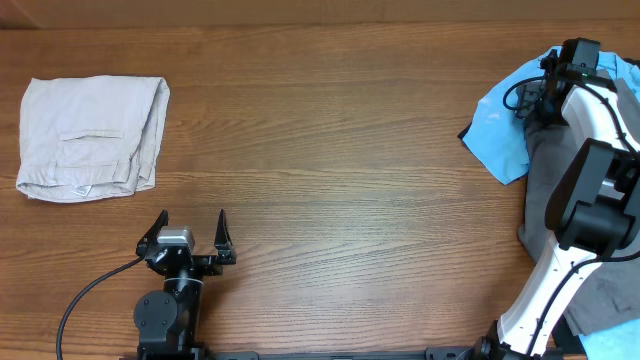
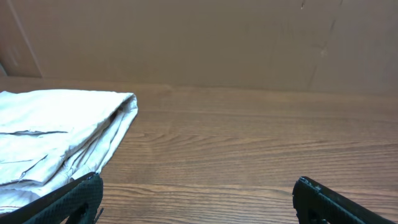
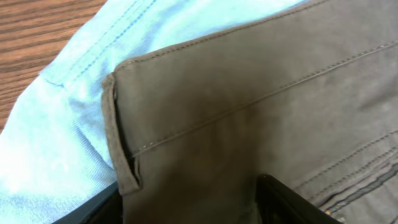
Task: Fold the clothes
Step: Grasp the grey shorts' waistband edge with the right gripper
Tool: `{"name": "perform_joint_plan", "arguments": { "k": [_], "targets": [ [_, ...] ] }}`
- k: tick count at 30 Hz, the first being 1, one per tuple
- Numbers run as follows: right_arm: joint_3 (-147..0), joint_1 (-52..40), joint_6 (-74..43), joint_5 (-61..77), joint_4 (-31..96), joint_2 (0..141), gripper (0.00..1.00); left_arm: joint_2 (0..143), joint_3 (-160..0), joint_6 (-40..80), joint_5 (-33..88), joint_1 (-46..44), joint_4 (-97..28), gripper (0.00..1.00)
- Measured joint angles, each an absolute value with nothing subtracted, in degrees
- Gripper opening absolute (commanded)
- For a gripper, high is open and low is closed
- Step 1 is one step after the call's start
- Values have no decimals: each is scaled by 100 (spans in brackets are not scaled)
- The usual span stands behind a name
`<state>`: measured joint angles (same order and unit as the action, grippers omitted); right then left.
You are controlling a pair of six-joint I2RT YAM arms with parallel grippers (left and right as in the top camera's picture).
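My left gripper [image 1: 192, 215] sat near the front edge of the table [image 1: 350, 150], jaws wide and empty. My right arm reached far right, its gripper [image 3: 189, 186] straddling the dark grey shorts [image 3: 249, 106], which lay on the light blue T-shirt [image 3: 56, 124]. It hadn't pinched them yet.

Table [image 1: 330, 150]: warm brown, streaked wood grain. Beige shorts [image 1: 92, 138], far left — pale, plain. T-shirt [image 1: 500, 125], right: light blue. Grey shorts [image 3: 249, 106] — dark taupe-grey, tonal stitching. Right arm [image 1: 600, 115]: white with black joints.
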<state>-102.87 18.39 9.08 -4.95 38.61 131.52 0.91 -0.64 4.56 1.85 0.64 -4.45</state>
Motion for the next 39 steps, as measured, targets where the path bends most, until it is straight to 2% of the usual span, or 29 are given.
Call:
{"name": "perform_joint_plan", "arguments": {
  "k": [5, 10, 19, 26, 34, 39],
  "targets": [
    [-10296, 1892, 858, -493, 3900, 13152, 63, 91, -64, 456, 185, 64, -445, 100],
    [-10298, 1942, 814, -484, 3903, 13152, 67, 91, -64, 456, 185, 64, -445, 100],
    [-10298, 1984, 773, -469, 3900, 13107, 80, 91, -64, 456, 185, 64, -445, 100],
    [-10298, 1990, 770, -475, 3911, 12956, 81, 91, -64, 456, 185, 64, -445, 100],
    [-10298, 2165, 770, -471, 4032, 12929, 80, 91, -64, 456, 185, 64, -445, 100],
    [-10298, 2373, 757, -355, 4086, 12927, 66, 91, -64, 456, 185, 64, -445, 100]
  ]
}}
